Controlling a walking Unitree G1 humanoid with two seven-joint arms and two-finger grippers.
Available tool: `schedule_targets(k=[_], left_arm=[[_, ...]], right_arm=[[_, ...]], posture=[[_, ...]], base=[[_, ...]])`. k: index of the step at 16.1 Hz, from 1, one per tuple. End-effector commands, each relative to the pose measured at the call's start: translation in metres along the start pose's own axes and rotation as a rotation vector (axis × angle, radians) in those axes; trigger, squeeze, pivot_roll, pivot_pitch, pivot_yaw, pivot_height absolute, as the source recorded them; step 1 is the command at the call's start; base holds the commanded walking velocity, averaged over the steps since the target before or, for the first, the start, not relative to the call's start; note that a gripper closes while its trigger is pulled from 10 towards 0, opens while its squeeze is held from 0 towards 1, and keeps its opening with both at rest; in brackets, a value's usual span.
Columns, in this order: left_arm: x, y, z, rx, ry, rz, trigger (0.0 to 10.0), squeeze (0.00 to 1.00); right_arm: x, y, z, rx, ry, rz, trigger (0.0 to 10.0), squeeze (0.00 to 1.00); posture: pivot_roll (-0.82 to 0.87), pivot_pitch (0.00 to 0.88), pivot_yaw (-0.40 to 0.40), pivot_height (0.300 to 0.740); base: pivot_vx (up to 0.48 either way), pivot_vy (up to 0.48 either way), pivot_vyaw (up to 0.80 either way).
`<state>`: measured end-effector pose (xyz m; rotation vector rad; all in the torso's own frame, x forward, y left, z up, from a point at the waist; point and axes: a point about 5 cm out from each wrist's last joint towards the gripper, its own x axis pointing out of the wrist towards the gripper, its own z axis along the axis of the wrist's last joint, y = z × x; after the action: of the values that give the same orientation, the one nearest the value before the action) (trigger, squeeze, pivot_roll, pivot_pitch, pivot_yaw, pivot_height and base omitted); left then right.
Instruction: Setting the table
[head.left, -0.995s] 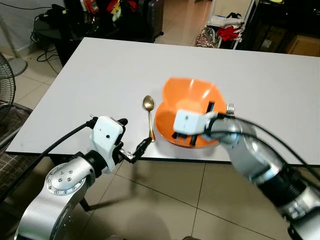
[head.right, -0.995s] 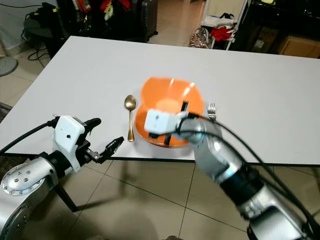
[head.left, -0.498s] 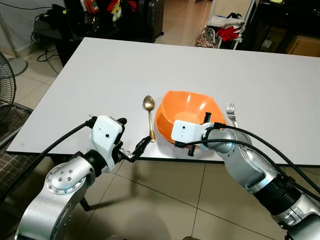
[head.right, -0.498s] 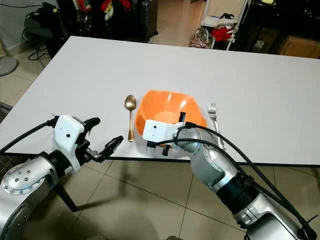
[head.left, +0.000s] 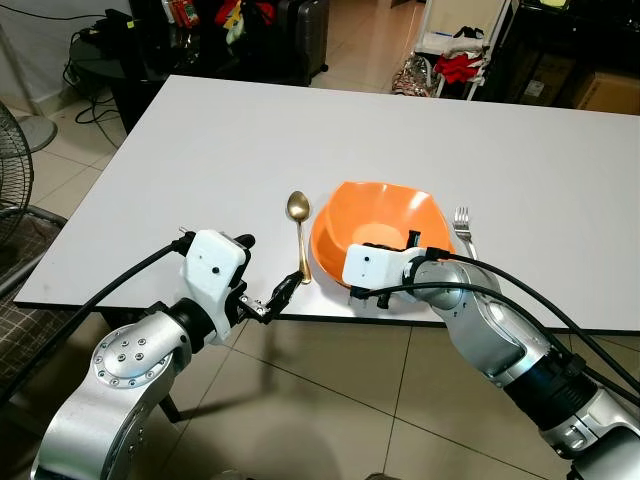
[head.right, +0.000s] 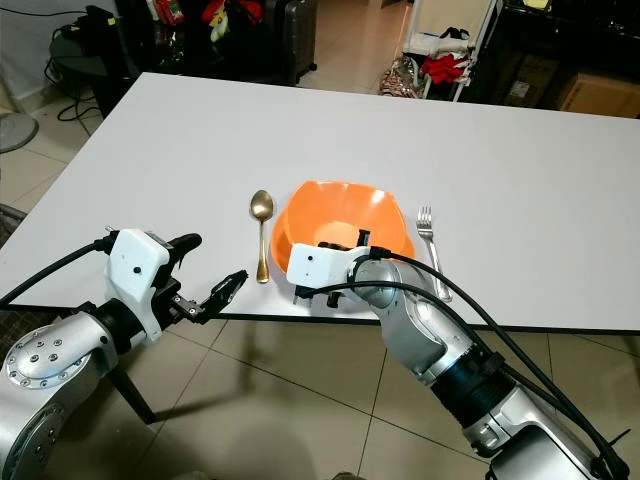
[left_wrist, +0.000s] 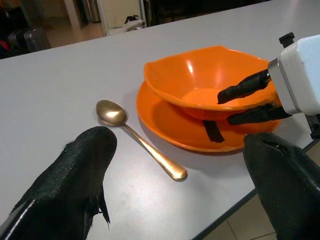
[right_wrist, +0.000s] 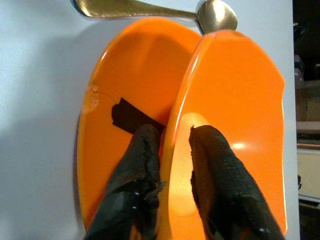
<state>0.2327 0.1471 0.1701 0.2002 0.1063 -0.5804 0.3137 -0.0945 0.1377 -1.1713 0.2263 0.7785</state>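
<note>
We are holding our right pincer open, its two black fingers around the near wall of the orange bowl, one finger inside and one outside. Our right wrist view is showing those fingers close up, along with a black strip on the orange plate under the bowl, which the head views are hiding behind our wrist. The left wrist view is showing the same open pincer from the side: the bowl is sitting on the plate, glossy and roughly square-rimmed.

Our left pincer is hanging just off the tabletop's near edge with its fingers spread wide, holding nothing and pointing toward the spoon's handle.

The bowl and plate are sitting near the front edge of the white tabletop. A gold spoon is lying just beside the plate on our left, bowl end away from us. A silver fork is lying just beside it on our right, tines away.
</note>
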Motion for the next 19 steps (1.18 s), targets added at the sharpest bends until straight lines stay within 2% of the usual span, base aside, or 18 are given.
schedule_targets(k=[1, 6, 7, 8, 10, 12, 14, 16, 17, 18, 19], left_arm=[[0.001, -0.001, 0.002, 0.013, -0.008, -0.007, 10.0, 0.0], [-0.004, -0.003, 0.001, 0.008, -0.002, -0.008, 10.0, 0.0], [-0.007, -0.004, 0.0, 0.007, 0.004, -0.007, 10.0, 0.0], [-0.01, -0.004, -0.002, 0.008, 0.012, -0.004, 10.0, 0.0], [-0.01, -0.001, 0.002, 0.016, -0.008, 0.013, 10.0, 0.0], [-0.006, 0.004, 0.012, 0.014, -0.061, 0.064, 10.0, 0.0], [-0.005, 0.004, 0.015, 0.008, -0.088, 0.087, 10.0, 0.0], [-0.005, 0.002, 0.018, 0.007, -0.106, 0.108, 10.0, 0.0], [-0.006, 0.003, 0.019, 0.001, -0.115, 0.139, 10.0, 0.0], [-0.01, 0.004, 0.021, 0.016, -0.115, 0.238, 10.0, 0.0], [-0.012, 0.002, 0.021, 0.003, -0.106, 0.285, 10.0, 0.0]], right_arm=[[-0.003, 0.004, -0.001, -0.018, -0.005, 0.019, 10.0, 1.0], [-0.032, 0.011, 0.001, 0.033, -0.057, 0.091, 10.0, 1.0], [-0.042, 0.011, 0.002, 0.071, -0.077, 0.097, 10.0, 1.0], [-0.057, 0.007, 0.006, 0.152, -0.122, 0.092, 10.0, 1.0], [-0.077, -0.012, 0.008, 0.264, -0.166, 0.0, 10.0, 1.0], [-0.088, -0.029, 0.007, 0.282, -0.195, -0.123, 10.0, 1.0], [-0.091, -0.03, 0.009, 0.286, -0.221, -0.16, 10.0, 1.0], [-0.094, -0.027, 0.012, 0.333, -0.274, -0.195, 10.0, 1.0], [-0.096, -0.026, 0.015, 0.413, -0.326, -0.241, 10.0, 1.0], [-0.097, -0.023, 0.013, 0.582, -0.377, -0.303, 10.0, 1.0], [-0.097, -0.02, 0.011, 0.688, -0.406, -0.336, 10.0, 1.0]], posture=[[-0.01, 0.021, -0.065, 0.74], [0.0, 0.034, -0.062, 0.74], [-0.01, 0.033, -0.057, 0.74], [-0.01, 0.032, -0.049, 0.74], [-0.01, 0.03, -0.039, 0.74], [-0.02, 0.028, -0.031, 0.74], [-0.02, 0.022, -0.029, 0.74], [-0.02, 0.021, -0.034, 0.74], [-0.02, 0.017, -0.037, 0.74], [-0.02, 0.012, -0.047, 0.74], [-0.01, 0.009, -0.051, 0.74]], base=[[0.0, 0.0, 0.0], [0.0, 0.0, 0.0], [0.0, 0.0, 0.0], [0.0, 0.0, 0.0], [0.0, 0.0, 0.0], [0.0, 0.0, 0.0], [0.0, 0.0, 0.0], [0.0, 0.0, 0.0], [0.0, 0.0, 0.0], [0.0, 0.0, 0.0], [0.0, 0.0, 0.0]])
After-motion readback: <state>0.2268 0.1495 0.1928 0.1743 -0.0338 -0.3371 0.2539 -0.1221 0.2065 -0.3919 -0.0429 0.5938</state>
